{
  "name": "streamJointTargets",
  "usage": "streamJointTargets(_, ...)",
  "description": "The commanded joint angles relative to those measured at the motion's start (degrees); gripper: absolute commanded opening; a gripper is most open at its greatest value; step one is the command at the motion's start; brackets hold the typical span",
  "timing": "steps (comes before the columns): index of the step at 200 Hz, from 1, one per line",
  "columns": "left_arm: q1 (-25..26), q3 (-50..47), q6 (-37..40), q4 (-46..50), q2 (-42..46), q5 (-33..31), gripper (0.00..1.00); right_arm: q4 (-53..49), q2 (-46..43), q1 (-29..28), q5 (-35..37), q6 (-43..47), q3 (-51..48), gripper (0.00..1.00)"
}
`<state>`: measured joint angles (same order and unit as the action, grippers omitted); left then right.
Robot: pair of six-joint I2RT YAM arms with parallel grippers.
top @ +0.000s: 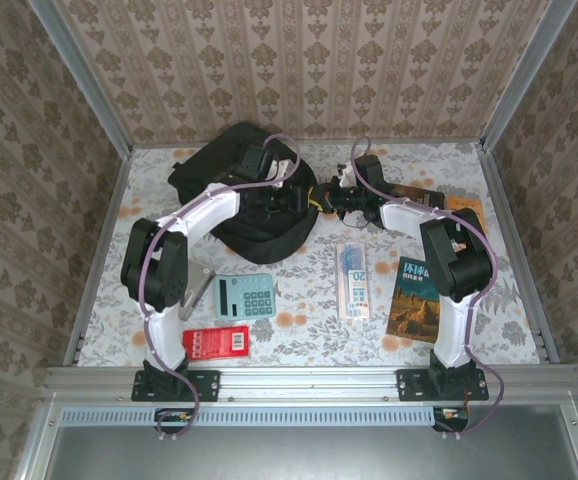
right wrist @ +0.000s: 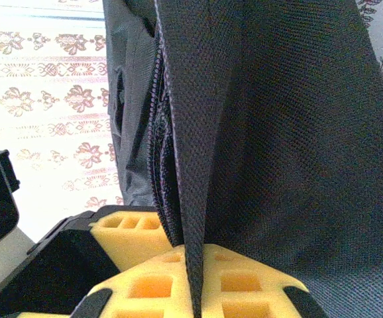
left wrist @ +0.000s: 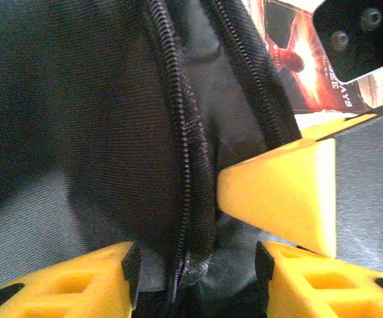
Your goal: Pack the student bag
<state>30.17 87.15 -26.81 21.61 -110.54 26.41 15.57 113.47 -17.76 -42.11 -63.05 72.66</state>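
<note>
Inventory of the table (top: 309,335), left to right, each place given from the bag.

1. Red packet (top: 216,342): lies flat, nearest the arm bases, well apart from the bag on its near-left side.
2. Calculator (top: 244,296): pale blue, face up, between the red packet and the bag, touching neither.
3. Bag (top: 224,170): black fabric, slumped at the far middle-left of the table close to the back wall. Its zip edge (left wrist: 188,165) runs up through the left wrist view, with grey lining beside it.
4. Left gripper (top: 274,197): over the bag's right side. Its yellow fingers (left wrist: 65,285) stand apart on either side of the zip edge. I cannot tell if they press on it.
5. Right gripper (top: 331,197): at the bag's right edge. Its pads are pressed together on a fold of the bag's fabric (right wrist: 191,199), which rises taut from between them. One of its fingers (left wrist: 284,192) shows just beside the zip.
6. Slim pack (top: 352,281): clear and long, near-right of the bag, apart from it.
7. Book (top: 417,299): dark cover, flat, further right of the slim pack.
8. Red-covered book (left wrist: 297,66): just right of the bag, partly under the right arm.
9. Orange book (top: 466,208): furthest right, well apart from the bag.
</note>
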Motion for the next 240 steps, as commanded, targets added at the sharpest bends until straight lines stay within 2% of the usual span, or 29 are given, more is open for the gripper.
streamJointTargets(1, -0.29, 0.5, -0.26, -2.11, -1.06, 2.63, 0.41, 3.98, 0.79, -0.09, -3.06, -1.1, 0.0, 0.0)
streamJointTargets(29, -0.29, 0.97, 0.22, -2.66, -2.61, 3.97, 0.16, 3.94, 0.74, -0.11, -3.17, -1.51, 0.13, 0.0)
streamJointTargets(54, -0.38, 1.72, 0.79, -2.9, -2.93, 4.21, 0.0, 3.3, 0.32, -0.11, -3.07, -1.24, -0.07, 0.0)
streamJointTargets(78, -0.72, 3.66, 2.61, -0.74, -2.27, 2.95, 0.0, 0.34, -0.35, 0.08, -2.31, 0.82, -0.08, 0.0)
streamJointTargets(130, -2.92, 7.47, 7.34, 6.39, 1.17, -0.52, 0.0, -13.93, -3.38, 1.39, 4.29, 10.35, 0.9, 0.0)
streamJointTargets(144, -3.32, 7.85, 7.87, 7.42, 1.88, -0.79, 0.0, -15.14, -3.86, 1.73, 5.18, 11.15, 0.82, 0.02)
streamJointTargets(159, -3.56, 8.38, 8.22, 8.26, 2.47, -0.84, 0.0, -17.23, -4.36, 1.83, 6.44, 12.51, 1.37, 0.09)
streamJointTargets(169, -3.57, 8.52, 8.36, 8.49, 2.69, -0.69, 0.0, -17.95, -4.76, 1.85, 6.81, 13.37, 1.52, 0.08)
streamJointTargets(186, -3.05, 8.98, 8.52, 9.32, 1.95, 0.56, 0.0, -17.96, -5.53, 1.85, 6.95, 13.79, 1.43, 0.0)
streamJointTargets(192, -2.73, 9.22, 8.62, 9.79, 1.52, 0.33, 0.0, -17.93, -5.55, 1.85, 6.74, 13.74, 1.48, 0.0)
streamJointTargets(197, -2.46, 9.3, 8.78, 10.05, 1.17, -0.37, 0.05, -17.8, -5.62, 1.85, 6.54, 13.62, 1.46, 0.0)
streamJointTargets(211, -1.76, 8.98, 8.48, 9.61, 0.22, -1.38, 0.33, -16.39, -5.16, 1.89, 5.38, 12.72, 1.31, 0.0)
streamJointTargets(218, -1.53, 8.61, 8.0, 8.84, -0.22, -1.06, 0.42, -14.58, -4.94, 1.97, 4.09, 11.64, 0.88, 0.0)
streamJointTargets(240, -1.0, 8.22, 6.22, 6.93, -1.88, 0.59, 0.55, -5.38, -4.42, 2.44, -0.53, 6.87, -1.6, 0.0)
